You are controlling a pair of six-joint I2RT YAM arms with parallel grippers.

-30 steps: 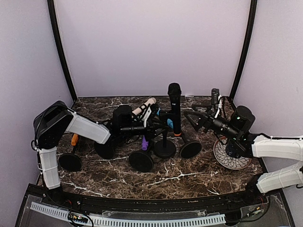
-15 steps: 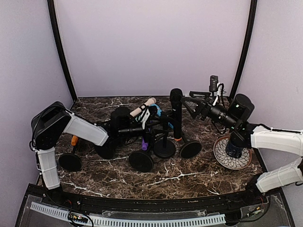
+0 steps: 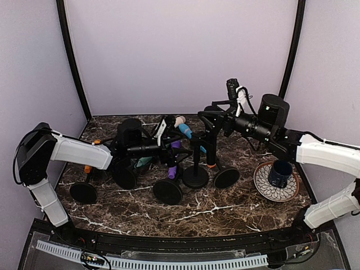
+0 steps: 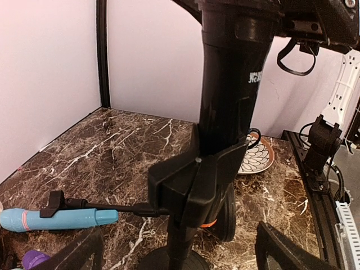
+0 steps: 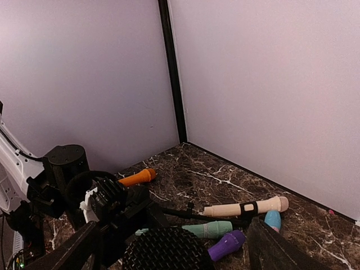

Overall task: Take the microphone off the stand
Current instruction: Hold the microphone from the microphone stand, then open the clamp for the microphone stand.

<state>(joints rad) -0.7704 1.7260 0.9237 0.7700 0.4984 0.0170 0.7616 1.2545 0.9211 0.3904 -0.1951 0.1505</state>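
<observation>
Right gripper (image 3: 212, 117) spread wide, fingers either side of the black microphone (image 4: 230, 73) head, not visibly clamping it. Microphone sits upright in the stand (image 3: 195, 175) clip. Left gripper (image 4: 180, 253) spread wide too, straddling the stand pole

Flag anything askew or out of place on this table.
The cream microphone, teal microphone and purple microphone lie sideways in a tangle of stands, while the black microphone stands upright in its clip. A mug on a plate looks unrelated.
</observation>
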